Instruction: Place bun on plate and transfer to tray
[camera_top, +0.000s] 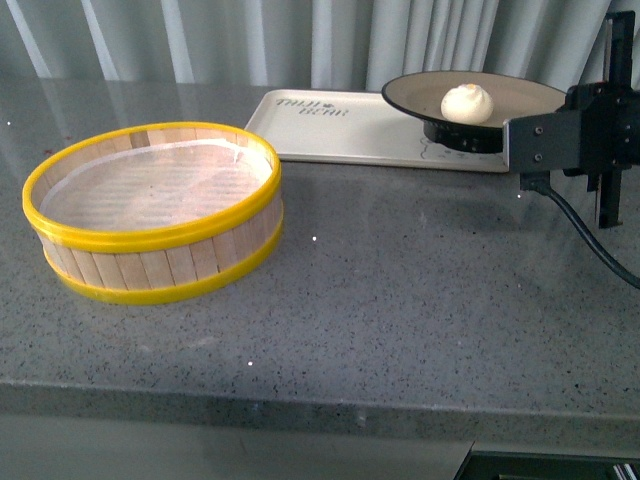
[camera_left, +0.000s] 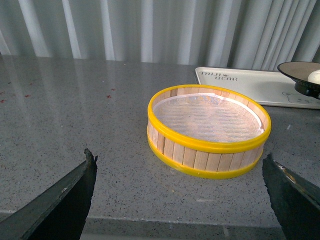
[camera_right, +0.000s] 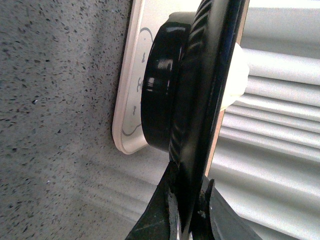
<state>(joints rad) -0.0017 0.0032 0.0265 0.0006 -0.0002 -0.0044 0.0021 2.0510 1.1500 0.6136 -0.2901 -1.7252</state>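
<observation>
Bun (camera_top: 467, 102) sits on the plate (camera_top: 415, 95), over the tray's (camera_top: 330, 130) end. Right fingers (camera_right: 160, 210) pinch the plate's rim; left fingers (camera_left: 65, 195) are spread wide. A lined steamer basket (camera_top: 160, 262) stands near the tray.

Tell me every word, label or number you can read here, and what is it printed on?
"BEAR": lower line of the dark lettering near a corner of the tray, legible in the left wrist view.
The line above it: too blurred to read with certainty.
Small dark marks on the tray beside the plate: a drawing, not words.
Steamer basket, bun, counter: no text visible.
</observation>
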